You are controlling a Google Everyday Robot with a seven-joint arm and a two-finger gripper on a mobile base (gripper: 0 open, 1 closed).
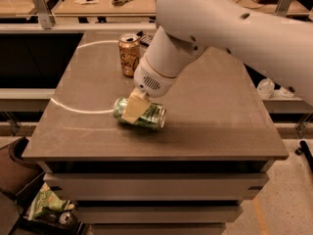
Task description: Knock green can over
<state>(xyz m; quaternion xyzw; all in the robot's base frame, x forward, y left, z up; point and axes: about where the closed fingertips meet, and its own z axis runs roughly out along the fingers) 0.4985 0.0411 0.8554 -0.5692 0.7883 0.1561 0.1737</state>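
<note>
The green can [149, 117] lies on its side on the grey table [210, 126], a little left of the middle, with its silver bottom pointing right. My gripper [134, 110] reaches down from the white arm [220, 28] and sits around the can's left half. One cream finger [133, 106] crosses the front of the can; the other is hidden behind it. The gripper looks shut on the can.
A gold-brown can [129, 54] stands upright at the back of the table, behind the green can. A pale arc marks the table's left half. Shelving lies under the tabletop, with a green bag [46, 204] on the floor at the lower left.
</note>
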